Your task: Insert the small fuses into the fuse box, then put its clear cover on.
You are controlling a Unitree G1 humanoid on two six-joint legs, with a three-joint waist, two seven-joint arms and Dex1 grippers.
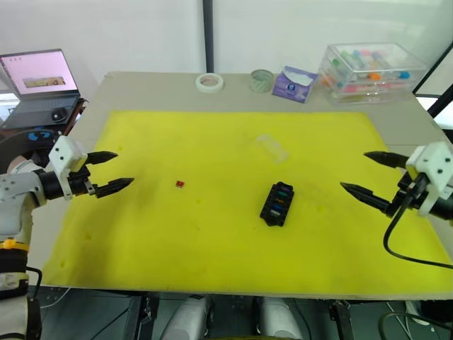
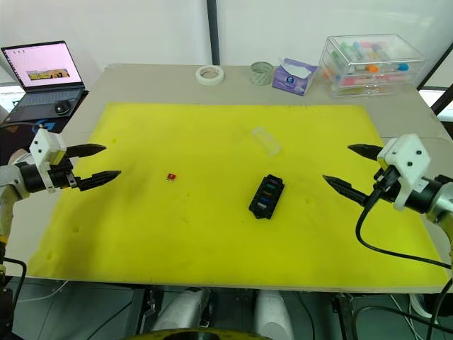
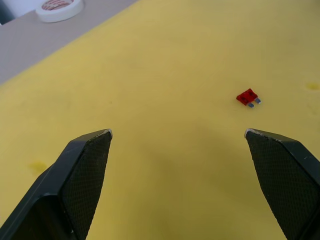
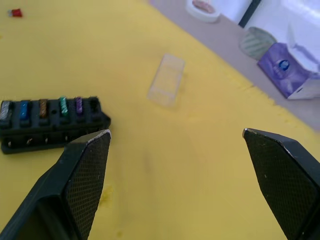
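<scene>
The black fuse box (image 1: pixel 277 203) lies near the middle of the yellow mat (image 1: pixel 212 234), with several coloured fuses seated in its slots (image 4: pixel 42 108). One red fuse (image 1: pixel 180 184) lies loose on the mat to its left, also seen ahead of the left gripper (image 3: pixel 248 96). The clear cover (image 1: pixel 272 147) rests on the mat behind the box. My left gripper (image 1: pixel 113 172) hovers open at the mat's left side, left of the red fuse. My right gripper (image 1: pixel 364 173) hovers open at the right side, right of the fuse box. Both hold nothing.
Behind the mat stand a tape roll (image 1: pixel 209 82), a round glass jar (image 1: pixel 261 80), a purple tissue pack (image 1: pixel 295 83) and a large clear case of coloured tubes (image 1: pixel 371 71). A laptop (image 1: pixel 40 83) sits at the far left. A black cable (image 1: pixel 410 244) hangs from my right wrist.
</scene>
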